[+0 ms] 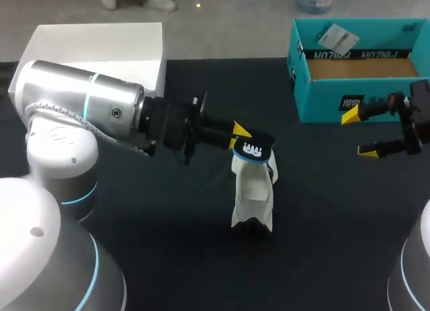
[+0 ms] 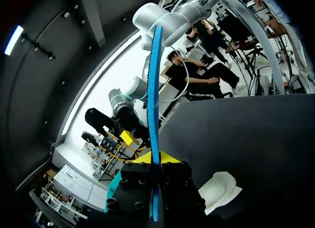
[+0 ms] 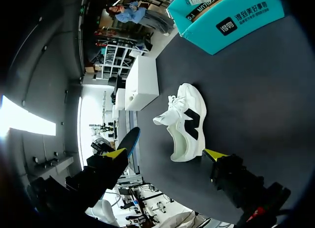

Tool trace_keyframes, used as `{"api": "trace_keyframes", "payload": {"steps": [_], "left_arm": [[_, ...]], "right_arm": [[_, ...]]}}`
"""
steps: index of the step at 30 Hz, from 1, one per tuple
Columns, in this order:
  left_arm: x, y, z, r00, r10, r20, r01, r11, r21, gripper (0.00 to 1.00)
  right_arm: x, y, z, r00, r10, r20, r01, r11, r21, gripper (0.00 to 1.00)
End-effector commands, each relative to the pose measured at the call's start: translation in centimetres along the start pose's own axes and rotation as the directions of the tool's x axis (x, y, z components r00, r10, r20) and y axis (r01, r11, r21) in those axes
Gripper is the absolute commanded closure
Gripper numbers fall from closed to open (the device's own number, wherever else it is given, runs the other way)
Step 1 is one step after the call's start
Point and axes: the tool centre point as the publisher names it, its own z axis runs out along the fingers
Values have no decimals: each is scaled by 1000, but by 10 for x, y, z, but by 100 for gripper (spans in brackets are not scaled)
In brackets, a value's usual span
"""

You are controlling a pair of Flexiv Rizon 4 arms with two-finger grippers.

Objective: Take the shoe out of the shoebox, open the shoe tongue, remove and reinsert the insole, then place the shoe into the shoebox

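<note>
A white shoe (image 1: pixel 253 193) with a black side mark stands on the black table (image 1: pixel 168 244), toe away from me. Just above its opening my left gripper (image 1: pixel 243 136) is shut on the dark insole (image 1: pixel 256 150), which has a blue edge. In the left wrist view the insole (image 2: pixel 155 105) shows edge-on as a blue strip rising from between the yellow tips of the gripper (image 2: pixel 154 159), with the shoe (image 2: pixel 221 189) beside and below. My right gripper (image 1: pixel 360 132) hangs open and empty in front of the teal shoebox (image 1: pixel 356 96). In its own view the shoe (image 3: pixel 187 122) lies ahead of the open gripper (image 3: pixel 165 153).
The teal shoebox (image 3: pixel 231 16) sits open at the table's far right corner, with a paper tag inside. A white box (image 1: pixel 101 46) stands at the far left, also seen in the right wrist view (image 3: pixel 142 82).
</note>
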Motion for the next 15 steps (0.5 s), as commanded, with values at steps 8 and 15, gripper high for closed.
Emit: {"api": "trace_keyframes", "payload": {"steps": [8,15], "left_arm": [[50,-7,-2,993,-110,-33,110,994,25,100],[70,6,13,992,-119,-37,120,993,13,100]], "right_arm": [[0,-2,0,1000,2,5,-2,1000,-2,0],[0,-2,0,1000,2,5,-2,1000,-2,0]]}}
